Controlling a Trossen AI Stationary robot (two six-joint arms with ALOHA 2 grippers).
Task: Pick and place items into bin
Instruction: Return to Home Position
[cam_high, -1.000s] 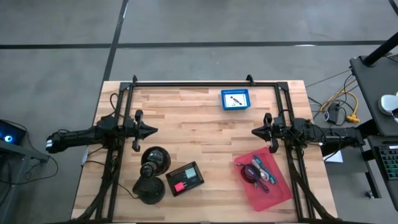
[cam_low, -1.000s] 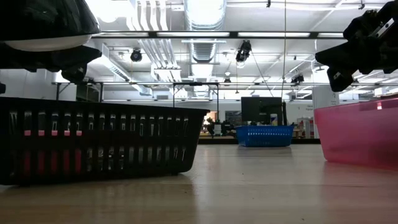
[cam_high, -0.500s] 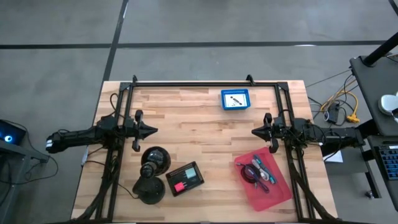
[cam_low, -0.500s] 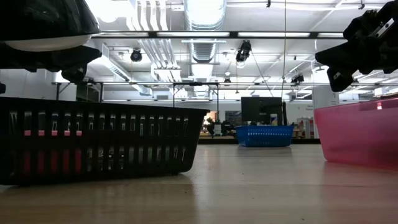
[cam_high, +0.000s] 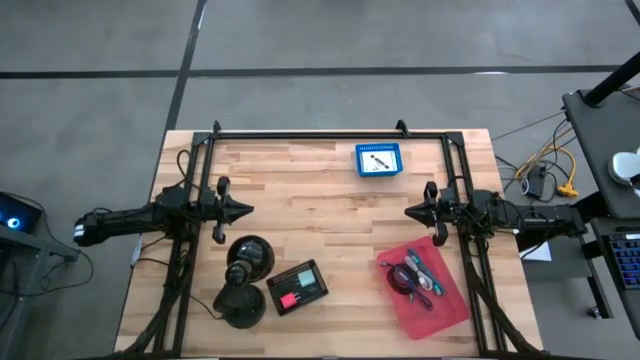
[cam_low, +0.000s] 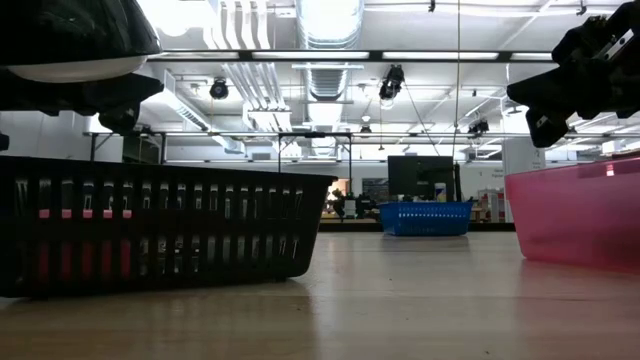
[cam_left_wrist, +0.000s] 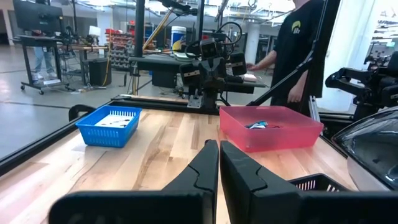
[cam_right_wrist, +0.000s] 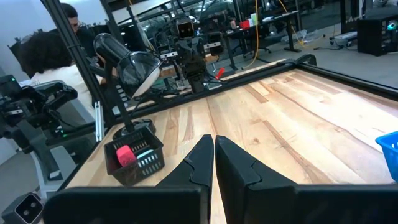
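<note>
Wooden table (cam_high: 330, 235) is carrying three bins: pink bin (cam_high: 445, 310) on the right arm's side, black bin (cam_high: 322, 270) beside domed lamp (cam_high: 250, 255), blue bin (cam_high: 379, 147) at the back edge. Left gripper (cam_high: 245, 210) and right gripper (cam_high: 410, 211) are hovering at opposite sides, fingers pressed together, gripping nothing. Cables (cam_high: 412, 277) are lying in pink bin, pink adapter (cam_high: 289, 299) in black bin.

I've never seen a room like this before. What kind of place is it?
Probably a robotics lab or workshop. Bare ducts run under a high ceiling, equipment carts stand on the open floor, and a left arm and right arm flank a wooden table holding a blue bin.
</note>
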